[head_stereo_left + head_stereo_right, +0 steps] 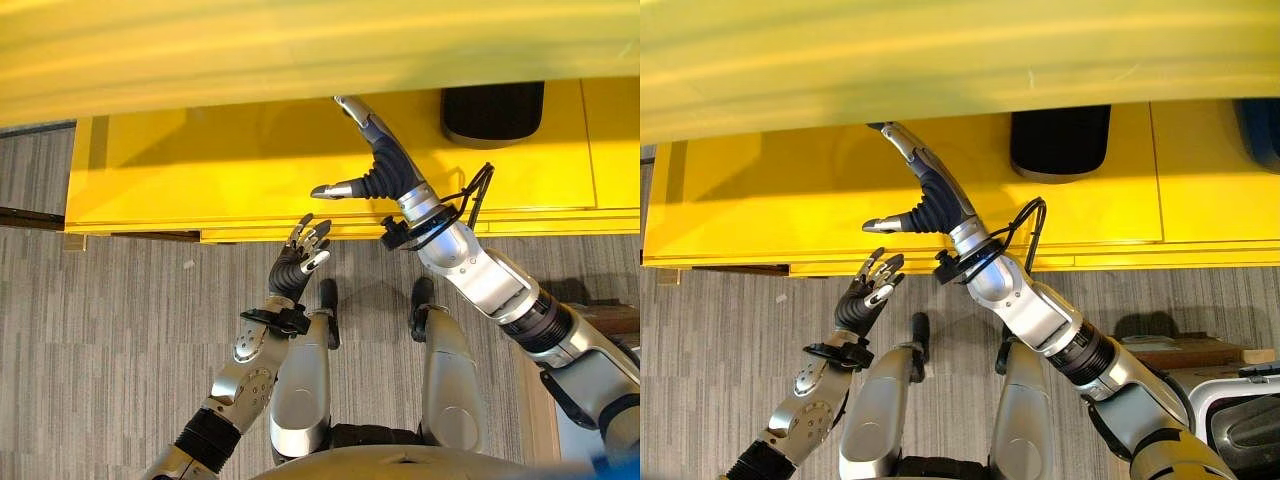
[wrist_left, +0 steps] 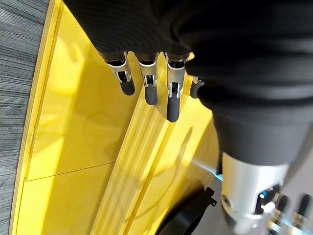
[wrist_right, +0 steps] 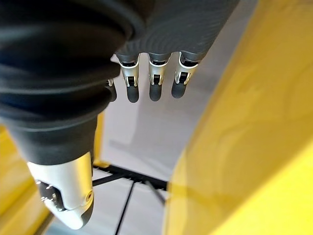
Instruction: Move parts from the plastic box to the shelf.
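yellow shelf [image 1: 200,170], dark part [image 1: 493,112] on it, both hands empty, fingers relaxed

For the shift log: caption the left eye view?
Right hand reaches open over the yellow shelf; left hand at its edge.

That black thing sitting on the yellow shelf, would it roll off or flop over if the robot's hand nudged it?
The black part probably would not roll: it looks low and flat-bottomed, with rounded corners. It seems stiff, since it holds its shape. On the glossy yellow shelf it might slide when pushed. The right hand, open, reaches beside it.
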You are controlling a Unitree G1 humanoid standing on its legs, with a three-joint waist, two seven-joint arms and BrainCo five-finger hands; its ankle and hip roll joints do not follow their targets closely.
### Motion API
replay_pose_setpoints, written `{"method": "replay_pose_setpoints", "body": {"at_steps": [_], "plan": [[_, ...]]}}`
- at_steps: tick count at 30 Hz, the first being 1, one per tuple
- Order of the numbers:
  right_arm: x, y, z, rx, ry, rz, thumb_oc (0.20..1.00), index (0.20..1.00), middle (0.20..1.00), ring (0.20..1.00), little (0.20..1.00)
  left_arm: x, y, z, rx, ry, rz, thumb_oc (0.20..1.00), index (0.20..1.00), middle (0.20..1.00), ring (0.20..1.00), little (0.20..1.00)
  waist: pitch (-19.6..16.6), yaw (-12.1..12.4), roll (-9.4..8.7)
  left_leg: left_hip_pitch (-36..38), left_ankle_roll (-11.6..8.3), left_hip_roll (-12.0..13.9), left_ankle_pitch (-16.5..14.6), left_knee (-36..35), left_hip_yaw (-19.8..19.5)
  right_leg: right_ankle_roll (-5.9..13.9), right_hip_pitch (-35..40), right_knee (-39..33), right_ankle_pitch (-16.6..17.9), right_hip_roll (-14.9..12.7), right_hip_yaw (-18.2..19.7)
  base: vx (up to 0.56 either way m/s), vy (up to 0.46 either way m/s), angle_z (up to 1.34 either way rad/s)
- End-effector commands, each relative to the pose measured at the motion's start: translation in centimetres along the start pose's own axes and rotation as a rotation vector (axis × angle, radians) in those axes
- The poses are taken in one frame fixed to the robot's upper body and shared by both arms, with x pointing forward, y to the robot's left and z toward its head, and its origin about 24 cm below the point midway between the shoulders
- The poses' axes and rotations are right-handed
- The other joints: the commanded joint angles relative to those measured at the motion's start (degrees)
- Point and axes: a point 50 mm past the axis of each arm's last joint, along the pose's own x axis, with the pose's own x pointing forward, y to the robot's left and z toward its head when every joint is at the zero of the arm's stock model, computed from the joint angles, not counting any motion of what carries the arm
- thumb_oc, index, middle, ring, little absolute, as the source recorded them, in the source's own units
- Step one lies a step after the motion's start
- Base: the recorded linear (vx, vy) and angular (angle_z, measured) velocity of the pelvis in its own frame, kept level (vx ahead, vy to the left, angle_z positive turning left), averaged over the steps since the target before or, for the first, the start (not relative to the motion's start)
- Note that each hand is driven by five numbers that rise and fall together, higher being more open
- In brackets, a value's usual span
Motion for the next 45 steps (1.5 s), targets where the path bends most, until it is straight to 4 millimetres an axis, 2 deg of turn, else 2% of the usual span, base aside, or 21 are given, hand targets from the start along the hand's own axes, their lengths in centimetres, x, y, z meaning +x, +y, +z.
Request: {"method": "replay_pose_setpoints", "body": {"at_steps": [1, 9, 12, 25, 45], "plan": [[0.9, -1.0, 3.1, 0.062, -0.14, -0.061, 1.0, 1.0, 1.0, 1.0, 1.0, 0.1, -1.3, 2.7, 0.038, -0.117, -0.081, 1.0, 1.0, 1.0, 1.0, 1.0, -1.96, -0.06, 0.2, -0.93, 4.08, -0.19, -4.11, 5.17, 2.93, 2.88, 3.99, -4.78, 1.87, -2.35, -0.94, 0.0, 0.0, 0.0], [1.1, -1.1, 1.7, 0.026, -0.053, -0.129, 1.0, 1.0, 1.0, 1.0, 1.0, 0.4, -1.3, 2.4, 0.031, -0.104, -0.078, 1.0, 1.0, 1.0, 1.0, 1.0, -1.96, -0.36, 0.41, -1.11, 4.3, -0.42, -4.74, 6.0, 2.91, 2.63, 3.36, -3.78, 1.64, -2.37, -0.38, 0.01, 0.006, 0.01], [1.0, -1.1, 0.5, 0.018, 0.012, -0.162, 1.0, 1.0, 1.0, 1.0, 1.0, 0.5, -1.5, 2.2, 0.03, -0.103, -0.078, 1.0, 1.0, 1.0, 1.0, 1.0, -1.96, -0.49, 0.45, -1.34, 4.42, -0.55, -4.93, 6.34, 2.83, 2.49, 3.12, -3.45, 1.52, -2.33, -0.11, 0.0, 0.0, 0.0], [0.4, -2.2, -2.6, -0.002, 0.128, -0.303, 1.0, 1.0, 1.0, 1.0, 1.0, 0.4, -1.6, 1.5, 0.02, -0.082, -0.088, 1.0, 1.0, 1.0, 1.0, 1.0, -1.96, -1.24, 0.55, -1.36, 4.8, -0.83, -6.23, 7.86, 2.89, 2.18, 2.57, -2.1, 1.13, -2.3, 0.7, 0.02, 0.005, 0.0], [-0.8, -3.3, -4.6, 0.017, 0.196, -0.397, 1.0, 1.0, 1.0, 1.0, 1.0, 0.6, -1.7, 1.1, 0.007, -0.074, -0.088, 1.0, 1.0, 1.0, 1.0, 1.0, -1.96, -2.66, 0.49, -0.39, 4.98, -0.98, -6.7, 7.87, 3.47, 1.94, 2.85, -2.0, 0.98, -1.71, 1.76, 0.01, 0.003, -0.01]]}}
